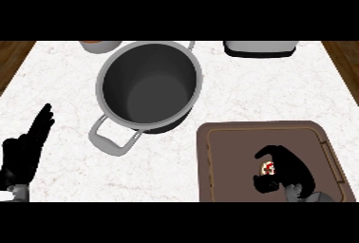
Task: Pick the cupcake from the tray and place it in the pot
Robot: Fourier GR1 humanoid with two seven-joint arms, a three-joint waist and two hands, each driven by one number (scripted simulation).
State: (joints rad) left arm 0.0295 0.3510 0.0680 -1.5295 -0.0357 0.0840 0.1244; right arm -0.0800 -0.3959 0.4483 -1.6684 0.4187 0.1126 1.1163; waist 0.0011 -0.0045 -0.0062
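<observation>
Step in hand: the pick, by my reading. The right robot hand (286, 167) is curled over the cupcake (268, 167) at the brown tray (210, 161) at the near right of the bench (63, 76).
Right robot hand: fingers and thumb round the cupcake; whether it is lifted off the tray yet cannot be told.
Left robot hand: open, fingers straight and up, resting at the near left edge (24, 147).
Cupcake: within the tray's outline, only a small red and pale patch shows between the fingers.
Pot: grey, with nothing in it (148, 85), far and left of the tray, 1 handle toward the near left.
Next move: likely finish the pick, bring the cupcake clear of the tray rim, carry far-left over the pot's mouth, then release.
Hidden or cut off: most of the cupcake; the pot's far handle; 2 objects at the far edge, an orange-rimmed one (100, 45) and a dark-based one (261, 48), are cropped beyond naming.
</observation>
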